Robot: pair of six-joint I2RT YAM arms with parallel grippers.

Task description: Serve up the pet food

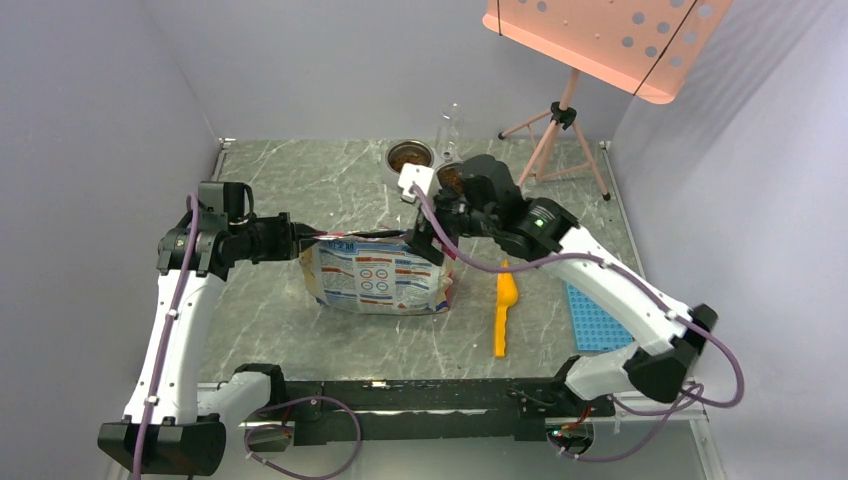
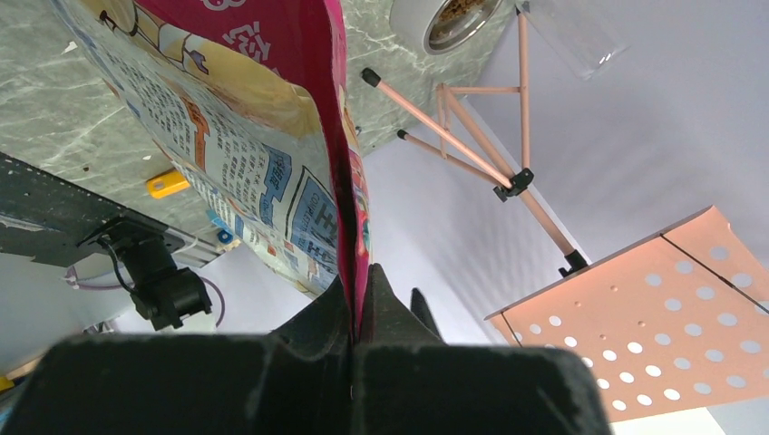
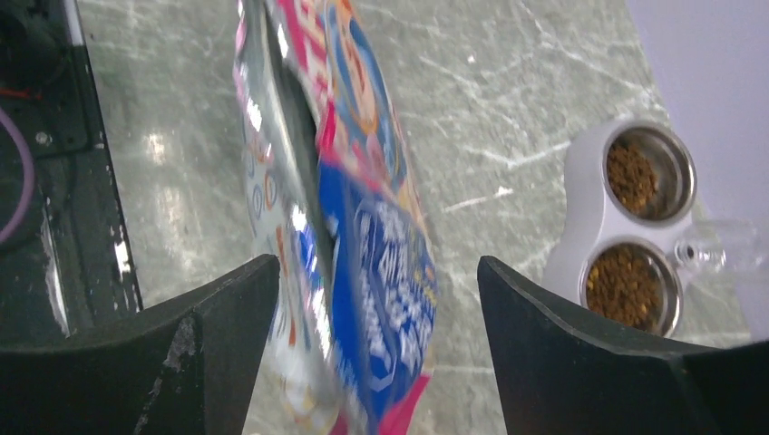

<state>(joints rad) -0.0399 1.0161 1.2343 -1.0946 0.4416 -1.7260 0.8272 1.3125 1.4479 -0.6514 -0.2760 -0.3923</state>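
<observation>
- The bag (image 1: 380, 278) sits in the middle of the tabletop (image 1: 270, 310). The left hand (image 1: 303, 240) pinches its top edge, and the right hand (image 1: 425, 245) has its fingers spread around the top.
- Left of the bag and in front of it, the tabletop is bare, so passage is free.
- Just right of the bag lies a yellow scoop (image 1: 505, 300), and further right a blue mat (image 1: 597, 318).
- Behind the bag, a double bowl (image 1: 410, 155), a clear glass (image 1: 447, 125) and a tripod (image 1: 556, 125) block the way.

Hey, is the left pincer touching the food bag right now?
Touching. The left wrist view shows the pink edge of the bag pinched between the two fingers of the left pincer, with no gap.
</observation>
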